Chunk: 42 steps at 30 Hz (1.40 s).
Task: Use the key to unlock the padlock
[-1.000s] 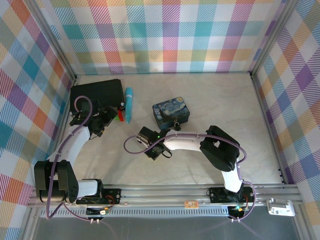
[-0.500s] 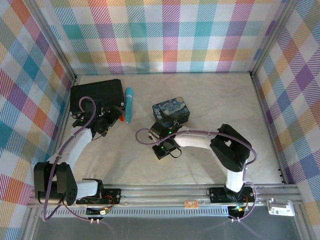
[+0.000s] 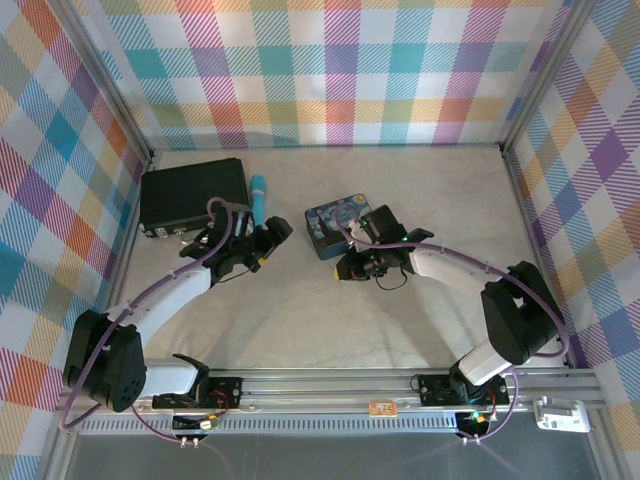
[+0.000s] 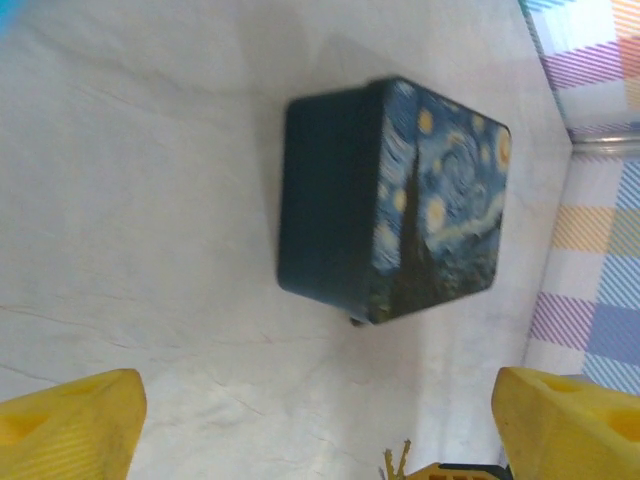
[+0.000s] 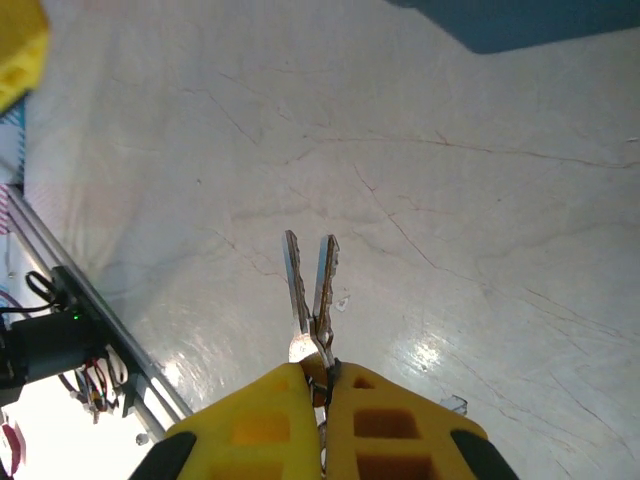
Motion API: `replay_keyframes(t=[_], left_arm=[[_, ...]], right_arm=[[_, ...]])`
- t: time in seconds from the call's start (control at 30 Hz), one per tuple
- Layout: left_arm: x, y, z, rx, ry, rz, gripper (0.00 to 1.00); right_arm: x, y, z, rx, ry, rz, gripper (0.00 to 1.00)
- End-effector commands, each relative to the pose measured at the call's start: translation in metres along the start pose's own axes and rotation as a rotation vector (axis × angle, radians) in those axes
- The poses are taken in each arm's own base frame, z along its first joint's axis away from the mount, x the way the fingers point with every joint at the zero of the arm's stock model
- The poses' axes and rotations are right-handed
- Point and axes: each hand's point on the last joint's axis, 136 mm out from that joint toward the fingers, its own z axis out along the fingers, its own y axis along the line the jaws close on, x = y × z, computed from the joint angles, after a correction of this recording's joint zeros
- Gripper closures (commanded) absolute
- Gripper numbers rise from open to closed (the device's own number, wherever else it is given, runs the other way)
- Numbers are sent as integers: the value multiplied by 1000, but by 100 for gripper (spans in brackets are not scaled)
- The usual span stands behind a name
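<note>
Two thin metal keys on one ring stick out of my right gripper, which is shut on their heads and points at the bare tabletop. From above, that gripper sits at the front edge of the blue-and-yellow painted box. My left gripper hovers just left of the box, open and holding nothing. Its yellow fingers frame the box from the side. A tiny dark nub pokes out at the box's lower corner. It is too blurred to tell whether this is the padlock.
A black case lies at the back left, with a light-blue cylinder beside it. Plaid walls and metal posts close in the table on three sides. The open tabletop stretches in front of both grippers.
My left arm swung right, away from the black case, toward the painted box. My right arm carried the keys back and to the right, up to the box's front edge.
</note>
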Motion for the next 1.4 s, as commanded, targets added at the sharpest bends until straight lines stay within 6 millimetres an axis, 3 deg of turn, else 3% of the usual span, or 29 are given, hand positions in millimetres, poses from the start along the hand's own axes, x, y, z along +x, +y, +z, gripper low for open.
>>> replay_keyframes(t=[0.0,0.3,0.53,0.9,1.13,1.37], left_arm=[[2,-46,4,117,-5,0,17],[25,-134,0,346,37,232,32],[45,-177,-4,495,91,361,42],[67,-189,0,530,141,442,55],[65,-189,0,524,132,456,67],[61,-184,0,500,104,458,72]], right_arm=[[-8,14,-23,-88,-53,-60,100],[-41,29,-76,-235,-211,-64,100],[-66,48,-104,-367,-300,-90,100],[-77,58,-118,-417,-340,-85,100],[-79,57,-119,-422,-352,-76,100],[-78,53,-116,-417,-344,-63,100]])
